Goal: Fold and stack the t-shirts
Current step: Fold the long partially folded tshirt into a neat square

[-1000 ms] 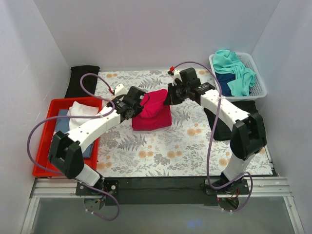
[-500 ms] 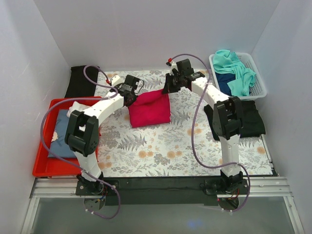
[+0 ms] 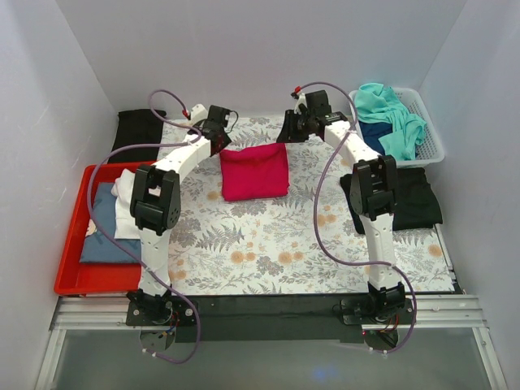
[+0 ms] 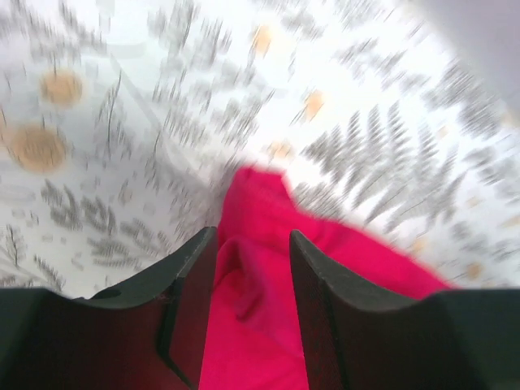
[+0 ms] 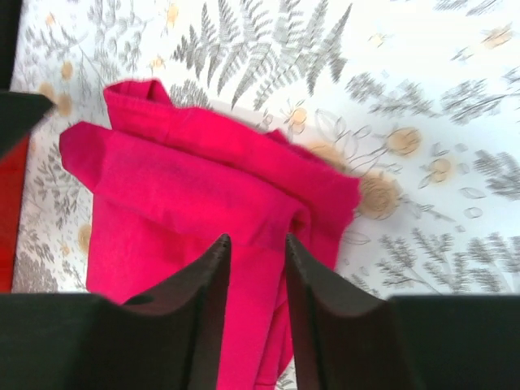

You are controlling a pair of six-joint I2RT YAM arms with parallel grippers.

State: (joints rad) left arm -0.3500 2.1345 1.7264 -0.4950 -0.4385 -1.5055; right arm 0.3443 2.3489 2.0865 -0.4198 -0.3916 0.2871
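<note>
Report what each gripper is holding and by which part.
Nothing is held. The left gripper and the right gripper stand with open jaws at the far corners of the red t-shirt.

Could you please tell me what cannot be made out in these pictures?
- Left wrist view: motion blur; whether the left claw touches the red t-shirt is unclear.
- Top view: navy shirt mostly buried under the teal shirt in the basket.
- Top view: the red tray's stack partly hidden by the left arm.
</note>
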